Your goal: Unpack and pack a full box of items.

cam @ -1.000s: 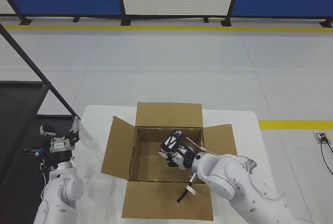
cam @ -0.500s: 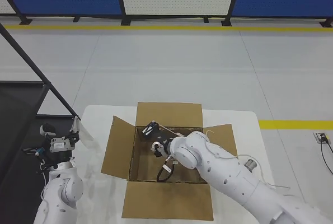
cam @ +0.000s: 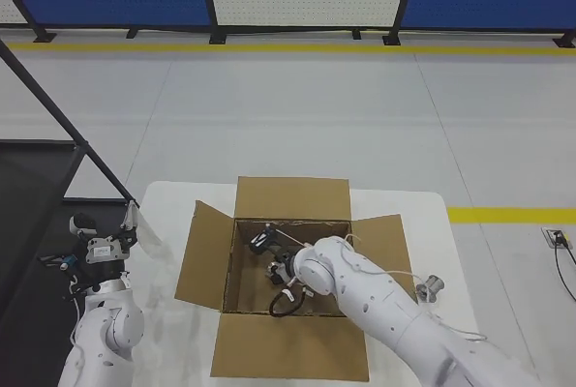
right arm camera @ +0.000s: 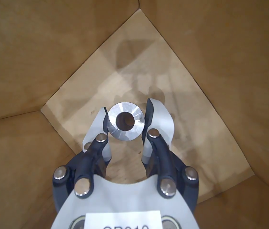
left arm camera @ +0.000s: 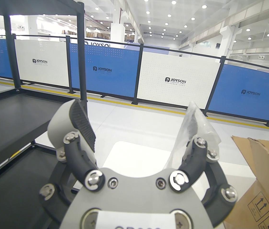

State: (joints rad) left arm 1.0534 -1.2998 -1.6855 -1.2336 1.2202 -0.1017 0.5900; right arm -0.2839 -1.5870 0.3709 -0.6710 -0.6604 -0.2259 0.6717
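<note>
An open cardboard box [cam: 292,197] stands on the white table [cam: 162,319], its flaps folded outward. My right arm goes down into it, and the right gripper [cam: 273,259] hangs inside, over the bare bottom [right arm camera: 134,55] near a corner. That right gripper [right arm camera: 126,120] is shut on a short silver metal cylinder [right arm camera: 134,114] with a hole through its middle, one finger on each side. My left gripper [left arm camera: 134,125] is held up left of the box, open, with a scrap of clear plastic film [left arm camera: 196,120] clinging to one finger. The left gripper [cam: 111,248] sits at the table's left edge.
A black shelf rack [cam: 21,193] stands close to the left of the table, next to the left arm. A small grey round piece [cam: 426,286] with thin white wires shows beside the box's right flap. Blue and white barrier panels [left arm camera: 163,79] fence the floor behind.
The right arm swung left across the box and sank deeper inside it. The left arm has stayed where it was.
</note>
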